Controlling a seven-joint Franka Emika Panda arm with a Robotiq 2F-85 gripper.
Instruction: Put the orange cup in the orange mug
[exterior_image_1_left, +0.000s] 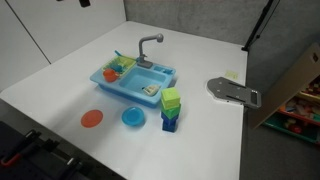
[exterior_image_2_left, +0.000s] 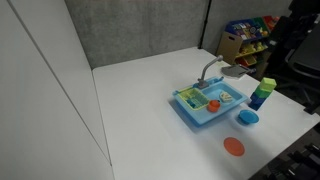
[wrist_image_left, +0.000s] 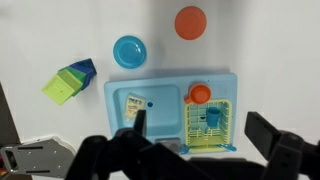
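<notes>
One small orange vessel (wrist_image_left: 200, 93) stands upright at the corner of the yellow dish rack (wrist_image_left: 225, 135) in the blue toy sink (wrist_image_left: 150, 100). A small nub on its side suggests it is the orange mug. It also shows in both exterior views (exterior_image_1_left: 117, 66) (exterior_image_2_left: 214, 104). I cannot make out a separate orange cup; it may be hidden. My gripper (wrist_image_left: 200, 128) is open and empty, high above the sink, its fingers spread either side of the rack.
A blue cup (wrist_image_left: 212, 118) sits in the rack. A flat orange plate (wrist_image_left: 190, 21), a blue bowl (wrist_image_left: 129, 51) and a green cup stacked on blue cups (wrist_image_left: 70, 82) lie on the white table beside the sink. A metal plate (exterior_image_1_left: 232, 90) lies near the table edge.
</notes>
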